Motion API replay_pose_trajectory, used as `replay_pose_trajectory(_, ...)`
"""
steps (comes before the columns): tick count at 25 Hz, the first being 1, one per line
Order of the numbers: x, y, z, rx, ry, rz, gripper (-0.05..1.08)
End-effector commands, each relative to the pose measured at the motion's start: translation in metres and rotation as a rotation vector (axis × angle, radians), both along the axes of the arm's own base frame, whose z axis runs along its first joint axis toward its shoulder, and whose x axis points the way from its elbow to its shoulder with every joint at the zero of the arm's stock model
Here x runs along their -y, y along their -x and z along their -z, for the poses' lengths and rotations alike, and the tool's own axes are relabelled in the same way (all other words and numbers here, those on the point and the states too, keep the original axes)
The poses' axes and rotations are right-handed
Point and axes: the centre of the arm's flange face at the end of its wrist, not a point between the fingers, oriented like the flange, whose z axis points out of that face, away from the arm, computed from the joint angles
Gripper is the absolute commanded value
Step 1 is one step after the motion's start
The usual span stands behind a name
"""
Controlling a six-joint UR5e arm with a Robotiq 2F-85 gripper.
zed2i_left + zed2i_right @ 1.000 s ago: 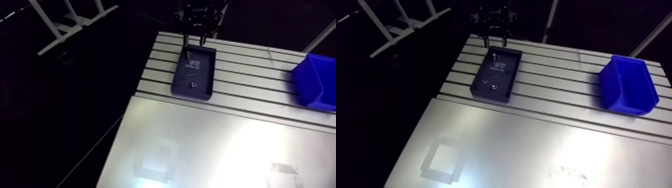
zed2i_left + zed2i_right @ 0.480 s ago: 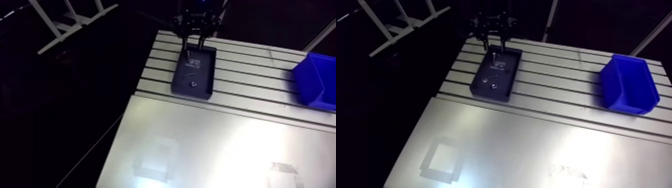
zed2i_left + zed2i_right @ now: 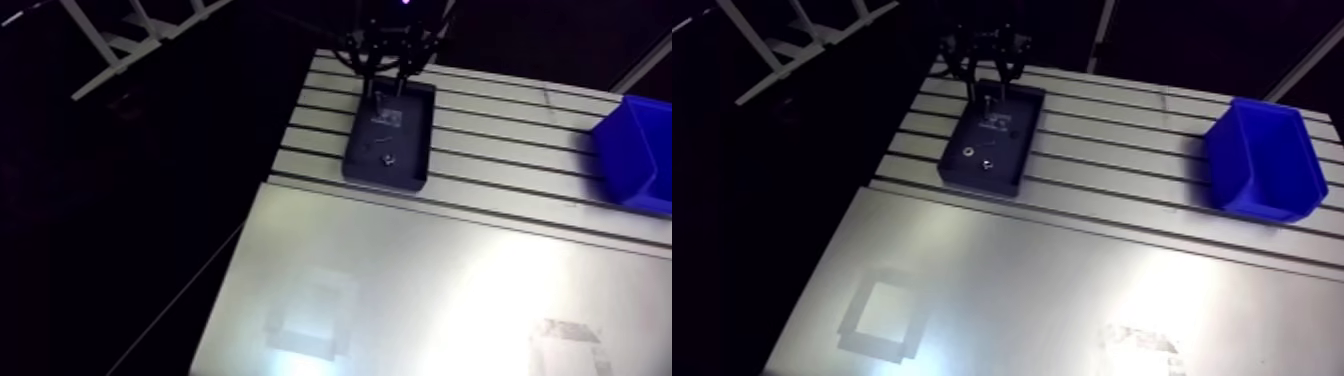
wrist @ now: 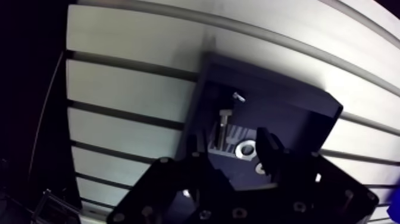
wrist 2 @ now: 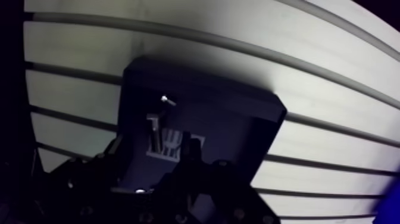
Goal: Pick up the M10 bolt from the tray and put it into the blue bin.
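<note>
Claw (image 4: 235,148) released: fingers (image 4: 269,149) spread, nothing clamped btwn them.

Calling straight ahead of the claw 12:
- M10 bolt (image 4: 223,126) stands upright on the tray (image 4: 297,113) floor, inside the gap at ~11 o'clock of midpoint. Shank runs roughly vertical. It's nearer one finger than the other, touching neither afaict.
- Ring-shaped part (image 4: 244,149) (washer or nut, can't tell) also in the gap, ~3 o'clock, just beside the bolt.
- Small screw (image 4: 238,95) farther out at 12, clear of the fingers.

Progress, my read: early. Claw is lined up over the bolt but no grasp yet. Left to do: close on bolt, lift, carry over, drop in bin.

Pose (arm view): wrist drops from the view's top edge, claw pointing down over the tray's far end, tips low. Can't tell if they're below the rim.

Tray sits on the slotted table (image 3: 1122,130). Blue bin (image 3: 1262,170) is well apart, ~3 o'clock of the tray.

Watch: the ring part could get pinched along w/ the bolt.
</note>
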Motion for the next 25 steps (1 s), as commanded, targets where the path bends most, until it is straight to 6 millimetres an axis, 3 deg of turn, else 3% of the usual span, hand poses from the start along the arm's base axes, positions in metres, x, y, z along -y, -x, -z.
replay_pose_trajectory(1, -0.0004, -0.0009, 0.0087, 0.004, -0.001, 0.0, 0.47)
replay_pose_trajectory(25, -0.0006, -0.0046, 0.0169, 0.012, 0.003, -0.001, 0.56)
